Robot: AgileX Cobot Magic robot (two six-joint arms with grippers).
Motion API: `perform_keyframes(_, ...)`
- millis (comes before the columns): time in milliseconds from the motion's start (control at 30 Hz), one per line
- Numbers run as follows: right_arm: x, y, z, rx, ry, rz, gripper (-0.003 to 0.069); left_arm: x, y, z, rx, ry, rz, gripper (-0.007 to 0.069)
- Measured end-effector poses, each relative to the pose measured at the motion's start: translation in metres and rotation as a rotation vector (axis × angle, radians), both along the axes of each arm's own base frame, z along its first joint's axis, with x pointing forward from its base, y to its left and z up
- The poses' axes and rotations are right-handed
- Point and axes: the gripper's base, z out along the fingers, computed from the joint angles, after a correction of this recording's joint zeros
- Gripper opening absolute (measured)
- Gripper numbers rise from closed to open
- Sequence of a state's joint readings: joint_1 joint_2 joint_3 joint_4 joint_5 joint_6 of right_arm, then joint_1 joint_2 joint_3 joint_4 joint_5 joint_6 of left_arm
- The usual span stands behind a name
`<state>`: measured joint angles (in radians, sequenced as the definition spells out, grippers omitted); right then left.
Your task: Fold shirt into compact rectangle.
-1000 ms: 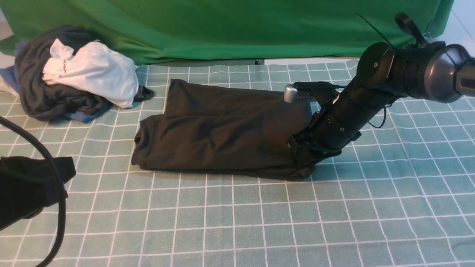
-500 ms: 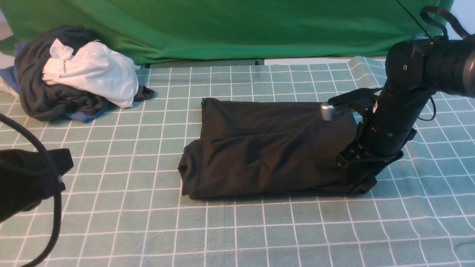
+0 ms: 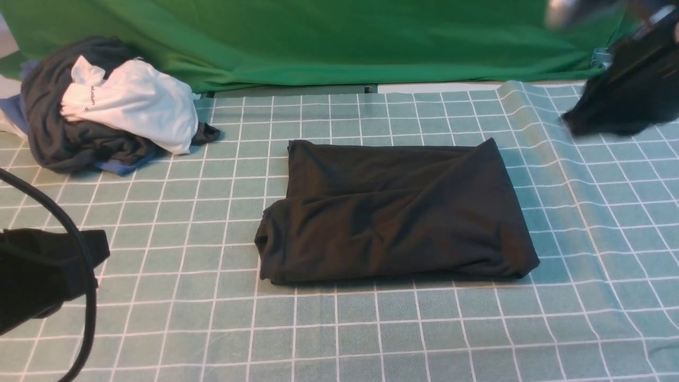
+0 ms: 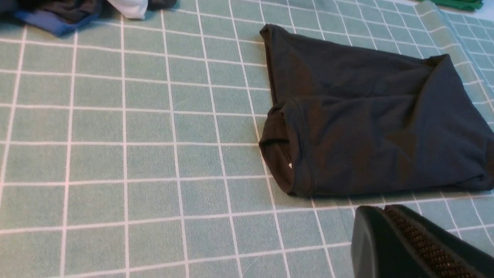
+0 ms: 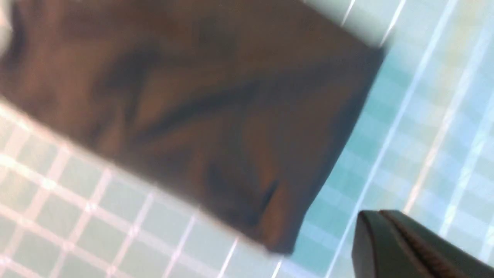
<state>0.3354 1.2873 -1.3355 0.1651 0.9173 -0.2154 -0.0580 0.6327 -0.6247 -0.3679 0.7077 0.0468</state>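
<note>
**Folded shirt lying free on the checked cloth, both grippers closed and empty**

Where the middle of the table is covered by the checked cloth [image 3: 371,329], the shirt [image 3: 395,212] is seen lying flat as a rough rectangle, a little toward the right edge and nearer the far edge than the near one. It is folded into layers: a nearer layer is laid over a farther one, and a crease is seen running across it from left to right. At its left end the stacked hems and a rolled opening are shown in the left wrist view [image 4: 287,154]. Nothing is touching it. No print or label can be made out on the exposed side.

The right gripper [image 3: 610,114] is held above the far right corner of the table, well apart from the shirt, and is blurred in the front view. In the right wrist view its fingertips [image 5: 389,231] are seen pressed together with nothing between them, above the cloth just beside a corner of the shirt [image 5: 193,116].

The left gripper [image 3: 37,270] is kept at the left edge, toward the near side, well apart from the shirt. Its fingers [image 4: 401,239] are seen closed against each other and empty.

A pile of clothes [image 3: 79,132] is found at the far left corner, with a white garment [image 3: 138,106] on top of dark grey and blue pieces. A green backdrop [image 3: 339,37] is hung behind the far edge.
</note>
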Motion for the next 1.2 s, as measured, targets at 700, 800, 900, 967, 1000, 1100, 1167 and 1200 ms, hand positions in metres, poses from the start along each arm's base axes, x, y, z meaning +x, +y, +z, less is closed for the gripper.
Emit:
perform_keyframes(700, -0.232, -0.086, -0.042, 0.448, -1.083, -0.073, 0.0009, 0.006, 0.003, 0.008, 0.003, -0.105, 0.04, 0.0011)
perform_keyframes(800, -0.242, -0.09, -0.046, 0.472, -1.132, -0.074, 0.002, 0.006, 0.003, 0.009, 0.017, -0.119, 0.034, 0.0011)
perform_keyframes(900, -0.246, -0.091, -0.045, 0.482, -1.156, -0.074, 0.005, 0.006, 0.003, 0.009, 0.037, -0.128, 0.024, 0.0011)
perform_keyframes(967, -0.246, -0.091, -0.045, 0.48, -1.154, -0.075, 0.0074, 0.006, 0.004, 0.009, 0.044, -0.128, 0.024, 0.0011)
perform_keyframes(1000, -0.246, -0.091, -0.046, 0.479, -1.153, -0.075, 0.0085, 0.006, 0.004, 0.009, 0.046, -0.13, 0.024, 0.0011)
perform_keyframes(1100, -0.245, -0.091, -0.047, 0.478, -1.146, -0.075, 0.0108, 0.007, 0.004, 0.009, 0.064, -0.138, 0.018, 0.0011)
perform_keyframes(1167, -0.245, -0.091, -0.047, 0.478, -1.146, -0.075, 0.0118, 0.007, 0.004, 0.009, 0.068, -0.144, 0.017, 0.0011)
perform_keyframes(1200, -0.245, -0.091, -0.047, 0.478, -1.146, -0.075, 0.012, 0.007, 0.004, 0.009, 0.068, -0.144, 0.017, 0.0011)
